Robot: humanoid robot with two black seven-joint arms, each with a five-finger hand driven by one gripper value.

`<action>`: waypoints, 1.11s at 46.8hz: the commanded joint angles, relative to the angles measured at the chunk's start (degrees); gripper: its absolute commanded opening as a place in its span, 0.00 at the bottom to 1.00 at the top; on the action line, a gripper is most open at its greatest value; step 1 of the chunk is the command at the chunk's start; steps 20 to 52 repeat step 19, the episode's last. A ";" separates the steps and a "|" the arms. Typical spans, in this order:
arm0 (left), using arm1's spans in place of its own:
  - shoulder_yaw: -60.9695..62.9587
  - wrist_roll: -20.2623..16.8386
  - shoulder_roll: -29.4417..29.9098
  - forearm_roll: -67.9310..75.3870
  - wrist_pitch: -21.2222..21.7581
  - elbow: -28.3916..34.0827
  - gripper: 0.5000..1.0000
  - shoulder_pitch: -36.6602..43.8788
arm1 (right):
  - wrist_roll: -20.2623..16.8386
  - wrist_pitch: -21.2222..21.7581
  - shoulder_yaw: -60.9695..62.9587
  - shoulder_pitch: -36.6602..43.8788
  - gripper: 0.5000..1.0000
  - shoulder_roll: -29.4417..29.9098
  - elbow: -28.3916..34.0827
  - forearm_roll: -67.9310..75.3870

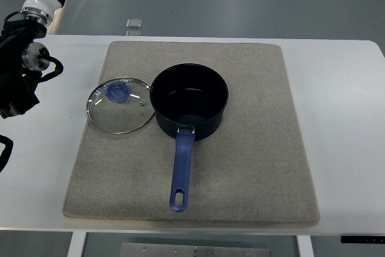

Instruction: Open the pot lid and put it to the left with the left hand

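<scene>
White table (343, 118) carries a grey mat (252, 167) with a dark pot (189, 102), uncovered, blue handle toward the camera. Its glass lid (120, 105) lies flat on the mat, touching the pot's left side. Left hand (21, 79) sits well left of the lid; I cannot tell its fingers' state

A mat (252, 167) lay on the surface (343, 118), reaching almost to its near edge. The pot (189, 100) stood on the mat, its handle (181, 170) pointing toward that near edge. The lid (119, 105) lay flat on the mat, touching the pot's left side.
</scene>
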 commanded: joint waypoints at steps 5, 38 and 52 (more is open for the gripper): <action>-0.18 0.01 -1.65 0.04 0.84 0.08 0.81 -0.11 | 0.00 0.09 0.29 0.00 0.83 0.00 0.00 0.09; -1.67 0.01 -2.97 -0.05 1.11 -0.01 0.81 -0.11 | 0.00 0.00 0.46 0.17 0.83 0.00 0.00 0.09; -1.67 0.01 -2.97 -0.05 1.11 -0.01 0.81 -0.11 | 0.00 0.00 0.46 0.17 0.83 0.00 0.00 0.09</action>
